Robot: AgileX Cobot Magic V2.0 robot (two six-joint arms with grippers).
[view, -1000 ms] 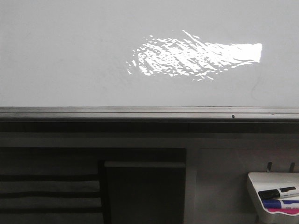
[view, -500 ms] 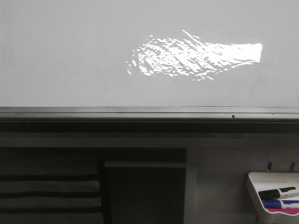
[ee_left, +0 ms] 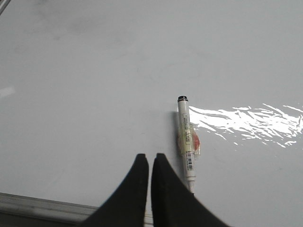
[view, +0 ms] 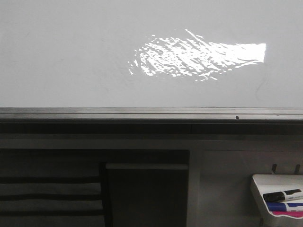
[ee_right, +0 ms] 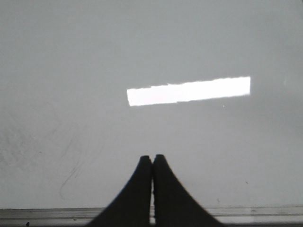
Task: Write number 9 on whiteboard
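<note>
Both grippers are hovering over the whiteboard, jaws pressed together and holding nothing.

The left gripper (ee_left: 150, 160) is pointing its clenched black fingers at the whiteboard (ee_left: 94, 85), with a white marker (ee_left: 186, 139) lying flat on the board just beside the fingertips at about 2 o'clock from them, apart from the fingers, its black cap facing away. The right gripper (ee_right: 152, 161) is also clenched on nothing, its tips above the grey bottom rail (ee_right: 47, 213). No drawn 9 is showing on the board. In the front view, a white tray (view: 278, 195) at 5 o'clock is holding markers, below the rail.
</note>
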